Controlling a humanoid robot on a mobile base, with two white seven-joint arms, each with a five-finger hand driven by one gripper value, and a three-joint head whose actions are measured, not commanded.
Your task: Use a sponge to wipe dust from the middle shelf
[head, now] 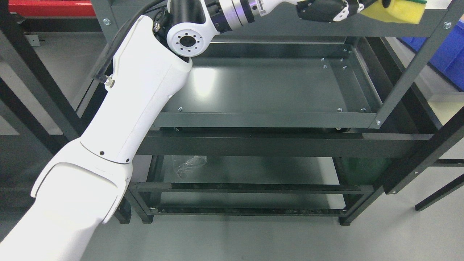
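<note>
My left arm comes in from the lower left and reaches up across the picture to the top right. Its black hand is shut on a yellow sponge with a green scouring side, at the top edge. The sponge is held at the level of the grey shelf board at the top of the rack, near its right front post. Below it lies a dark grey tray-like shelf, bare. The hand's fingertips are cut off by the picture's edge. The right arm is out of view.
The rack's lower black frame bars cross the middle. A crumpled clear plastic bag lies on the bottom level. A blue bin stands at the right, a red object at the top left. Grey floor lies in front.
</note>
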